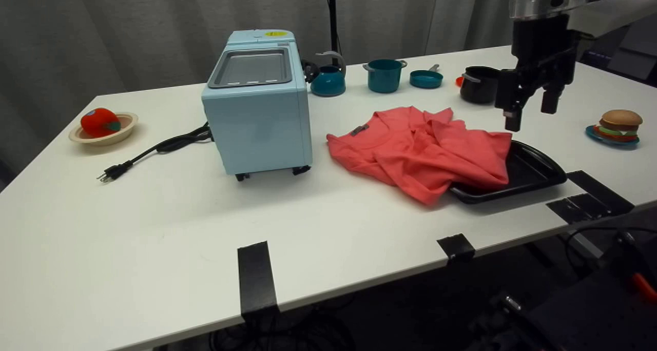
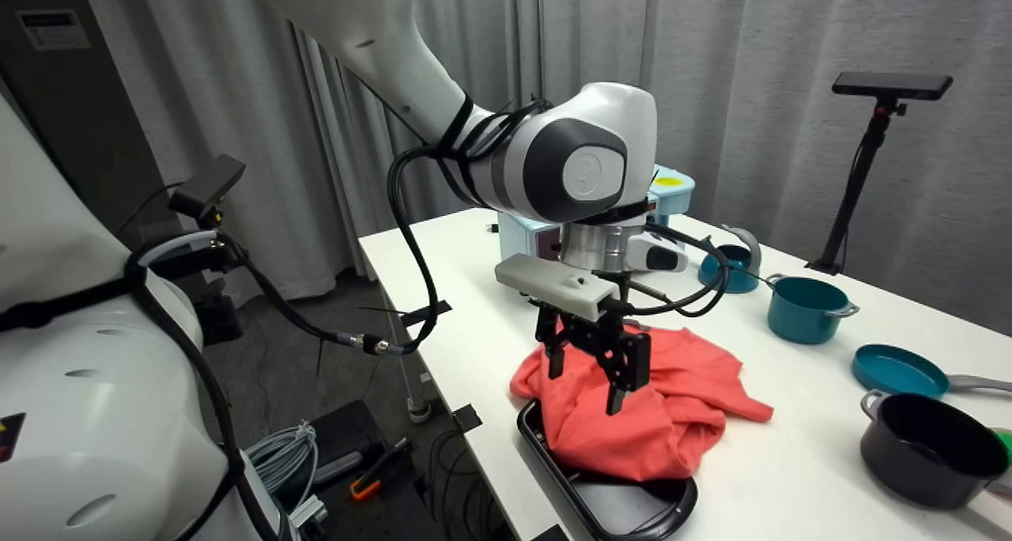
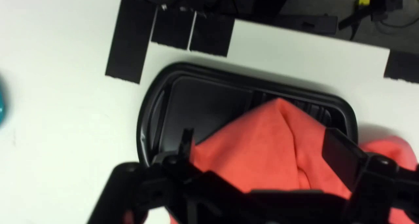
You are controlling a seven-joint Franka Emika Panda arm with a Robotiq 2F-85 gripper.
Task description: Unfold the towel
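Note:
The towel is a crumpled red cloth with a dark tag; it looks like a shirt with a neckline. It lies partly on the white table and partly in a black tray. The cloth and tray also show in an exterior view. My gripper is open and empty, raised above the tray end of the cloth; the gripper hides part of the cloth in an exterior view. In the wrist view the cloth shows between the spread fingers, with a peaked fold over the tray.
A light blue appliance stands left of the cloth, with a black cord. A kettle, teal pot, teal pan and black pot stand behind. A toy burger is at right, a bowl with a tomato at left.

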